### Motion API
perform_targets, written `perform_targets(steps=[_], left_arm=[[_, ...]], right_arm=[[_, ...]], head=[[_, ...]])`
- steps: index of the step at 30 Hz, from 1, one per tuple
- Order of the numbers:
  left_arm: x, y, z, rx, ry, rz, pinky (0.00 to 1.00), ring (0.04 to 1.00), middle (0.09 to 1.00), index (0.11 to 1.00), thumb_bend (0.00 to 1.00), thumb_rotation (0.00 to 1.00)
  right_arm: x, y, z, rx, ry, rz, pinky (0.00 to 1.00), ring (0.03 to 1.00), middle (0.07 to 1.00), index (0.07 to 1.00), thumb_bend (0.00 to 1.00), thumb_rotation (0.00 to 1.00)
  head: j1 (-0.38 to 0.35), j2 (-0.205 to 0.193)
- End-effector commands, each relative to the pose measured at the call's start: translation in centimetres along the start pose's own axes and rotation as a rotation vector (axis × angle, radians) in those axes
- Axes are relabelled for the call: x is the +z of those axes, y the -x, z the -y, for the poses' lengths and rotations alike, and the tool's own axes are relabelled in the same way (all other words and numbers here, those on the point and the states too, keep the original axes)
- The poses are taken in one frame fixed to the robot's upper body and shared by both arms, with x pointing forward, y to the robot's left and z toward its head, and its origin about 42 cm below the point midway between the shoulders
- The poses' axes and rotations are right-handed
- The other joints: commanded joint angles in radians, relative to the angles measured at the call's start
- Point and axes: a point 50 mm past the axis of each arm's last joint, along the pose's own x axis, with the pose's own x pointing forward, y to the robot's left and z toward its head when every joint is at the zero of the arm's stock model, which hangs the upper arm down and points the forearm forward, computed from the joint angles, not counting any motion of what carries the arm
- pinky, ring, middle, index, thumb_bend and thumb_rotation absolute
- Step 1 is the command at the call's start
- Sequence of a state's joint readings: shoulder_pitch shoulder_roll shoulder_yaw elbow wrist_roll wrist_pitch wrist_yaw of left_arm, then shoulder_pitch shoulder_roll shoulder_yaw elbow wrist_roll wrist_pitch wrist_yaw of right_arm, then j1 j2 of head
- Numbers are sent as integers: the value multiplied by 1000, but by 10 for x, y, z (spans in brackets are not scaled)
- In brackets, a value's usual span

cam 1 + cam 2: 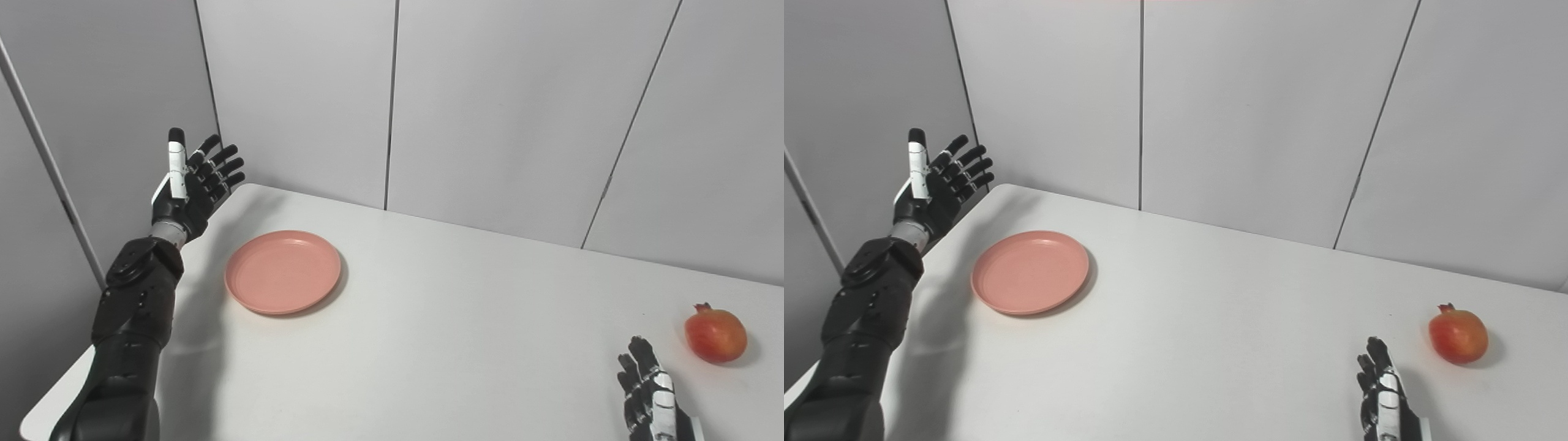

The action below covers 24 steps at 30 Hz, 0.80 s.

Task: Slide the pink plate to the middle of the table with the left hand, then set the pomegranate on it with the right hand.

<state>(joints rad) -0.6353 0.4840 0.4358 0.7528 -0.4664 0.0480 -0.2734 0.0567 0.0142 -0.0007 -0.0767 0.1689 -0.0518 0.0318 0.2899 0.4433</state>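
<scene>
pink plate (283, 271) flat, pomegranate (715, 335) crown up, far right

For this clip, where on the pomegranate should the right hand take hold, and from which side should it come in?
Probably around the round body of the pomegranate, coming from its near left, where the open right hand waits apart from it. The fruit rests on the table with its crown up and tilted left, so fingers closing on the sides below the crown look safest. Nothing stands beside it.
</scene>
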Motion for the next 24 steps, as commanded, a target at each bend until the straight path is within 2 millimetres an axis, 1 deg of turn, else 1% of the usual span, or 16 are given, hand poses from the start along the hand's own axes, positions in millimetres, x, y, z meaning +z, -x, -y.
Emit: perform_targets(steps=[1, 3, 5, 8, 10, 12, 14, 16, 19, 22, 24], left_arm=[[30, -18, 11, -17, -18, 92, 873, 849, 840, 902, 1000, 944], [25, -19, 7, -4, -30, 75, 831, 841, 838, 888, 988, 940], [21, -20, 4, -1, -47, 59, 808, 844, 854, 876, 990, 945], [12, -16, 1, 4, -54, 42, 806, 852, 867, 879, 993, 946], [4, -12, -1, 4, -48, 29, 810, 847, 872, 897, 948, 965], [-5, -9, -2, 2, -49, 13, 815, 851, 880, 909, 932, 972], [-14, -7, -4, -7, -62, -1, 796, 831, 857, 899, 936, 980], [-21, -5, -5, -22, -76, -12, 801, 831, 863, 908, 936, 990], [-30, -4, -6, -33, -93, -19, 823, 821, 856, 909, 944, 994], [-38, -2, -5, -44, -106, -33, 821, 828, 849, 898, 958, 1000], [-42, -2, -5, -46, -112, -41, 794, 822, 833, 881, 966, 993]], right_arm=[[-28, 27, 15, -34, 4, -129, 1000, 954, 957, 900, 574, 931], [-28, 28, 16, -35, 3, -131, 1000, 949, 957, 894, 593, 919], [-27, 28, 16, -37, 0, -136, 1000, 946, 956, 890, 604, 913], [-27, 28, 16, -39, -17, -142, 1000, 944, 951, 887, 606, 905], [-27, 28, 16, -41, -29, -143, 1000, 944, 946, 885, 600, 894], [-27, 28, 17, -41, -28, -144, 996, 939, 939, 881, 601, 884], [-27, 28, 17, -40, -22, -146, 997, 937, 945, 882, 603, 895], [-27, 28, 16, -38, -23, -147, 998, 938, 949, 886, 602, 902], [-27, 28, 16, -39, -34, -148, 996, 936, 943, 885, 600, 891], [-27, 27, 17, -45, -45, -150, 992, 933, 937, 872, 593, 876], [-26, 26, 17, -49, -45, -151, 990, 931, 934, 869, 595, 866]], head=[[1, 4], [2, 6], [1, 8], [0, 9], [3, 11], [3, 11], [4, 11], [3, 9], [3, 9], [1, 13], [3, 14]])
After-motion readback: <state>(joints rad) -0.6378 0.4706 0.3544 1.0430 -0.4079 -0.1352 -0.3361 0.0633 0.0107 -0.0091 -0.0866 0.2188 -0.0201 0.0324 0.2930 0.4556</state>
